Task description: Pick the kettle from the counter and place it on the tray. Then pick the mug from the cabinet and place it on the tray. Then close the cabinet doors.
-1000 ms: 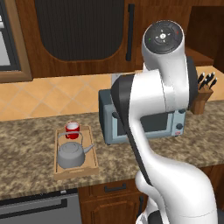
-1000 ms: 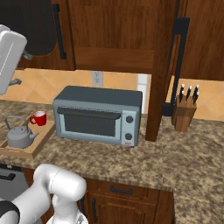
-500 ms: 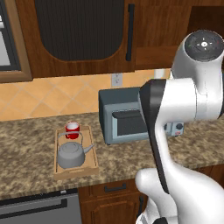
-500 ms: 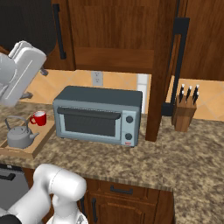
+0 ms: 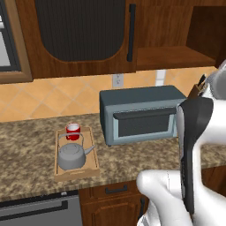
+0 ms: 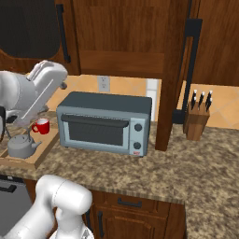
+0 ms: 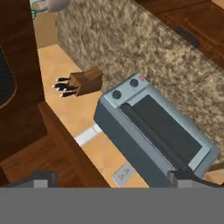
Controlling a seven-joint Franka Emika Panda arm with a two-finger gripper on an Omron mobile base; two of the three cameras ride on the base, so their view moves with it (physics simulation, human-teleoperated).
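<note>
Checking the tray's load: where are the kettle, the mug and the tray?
kettle (image 5: 73,156), left base view, its body
mug (image 5: 73,131), left base view, its red side
tray (image 5: 94,155), left base view, its right rim

Left base view: behind the arm, to its left, looking forward and down at the counter (image 5: 26,145); toaster oven (image 5: 141,117) central, tray (image 5: 76,170) at left.
Right base view: behind the arm, to its right, same heading; toaster oven (image 6: 105,122) central, knife block (image 6: 196,122) at right.
Shared: counter, oven, tray.
Hand view: rolled, looking from up near the wall cabinet at oven (image 7: 153,131) and knife block (image 7: 83,83).
</note>
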